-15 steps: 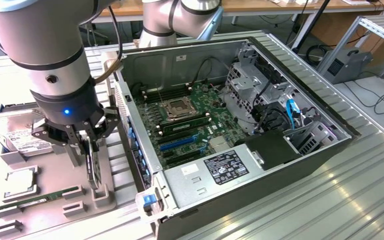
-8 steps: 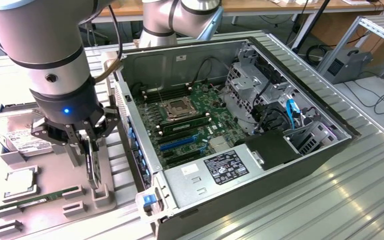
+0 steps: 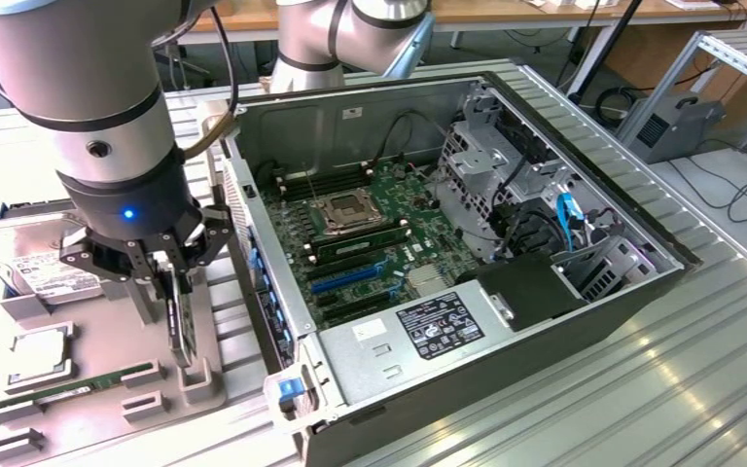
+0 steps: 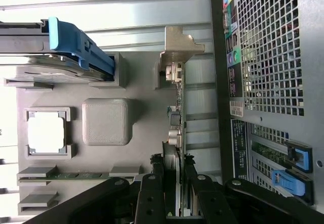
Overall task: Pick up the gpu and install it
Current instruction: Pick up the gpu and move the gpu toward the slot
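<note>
The gripper (image 3: pixel 172 292) (image 4: pixel 175 181) is clamped on the top edge of the gpu (image 3: pixel 183 336) (image 4: pixel 177 128). The gpu stands on edge in a gray tray (image 3: pixel 88 413) (image 4: pixel 147 82), at the exterior view's left of the open computer case (image 3: pixel 543 389). The card shows edge-on, so its faces are hidden.

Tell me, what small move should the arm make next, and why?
Probably a straight lift. The gripper looks closed on the graphics card, which stands on edge in its grey holder; moving sideways first might jam it.
</note>
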Tool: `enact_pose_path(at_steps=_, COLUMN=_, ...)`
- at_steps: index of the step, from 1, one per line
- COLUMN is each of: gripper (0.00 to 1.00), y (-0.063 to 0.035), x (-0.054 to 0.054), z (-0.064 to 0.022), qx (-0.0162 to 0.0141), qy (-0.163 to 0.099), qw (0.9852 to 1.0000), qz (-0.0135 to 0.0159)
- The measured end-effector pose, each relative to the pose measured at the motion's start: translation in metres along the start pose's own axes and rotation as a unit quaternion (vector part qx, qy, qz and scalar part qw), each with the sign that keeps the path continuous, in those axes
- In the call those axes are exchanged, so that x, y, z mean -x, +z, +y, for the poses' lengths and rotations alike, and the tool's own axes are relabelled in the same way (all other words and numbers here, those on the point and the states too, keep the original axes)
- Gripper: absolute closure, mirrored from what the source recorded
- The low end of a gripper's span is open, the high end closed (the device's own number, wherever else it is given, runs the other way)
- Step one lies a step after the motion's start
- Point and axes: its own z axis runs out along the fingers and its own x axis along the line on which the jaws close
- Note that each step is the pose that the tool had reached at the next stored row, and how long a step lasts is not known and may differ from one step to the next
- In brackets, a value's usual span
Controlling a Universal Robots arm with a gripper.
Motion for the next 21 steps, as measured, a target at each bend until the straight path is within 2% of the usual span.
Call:
enact_pose_path(at_steps=19, gripper=0.74, y=-0.0043, x=0.0001, z=0.0001, qx=0.0000, qy=0.000, qw=1.0000, qz=0.0000)
enact_pose_path(at_steps=21, gripper=0.74, y=-0.0081, x=0.0002, z=0.0003, qx=0.0000, qy=0.000, qw=1.0000, qz=0.0000)
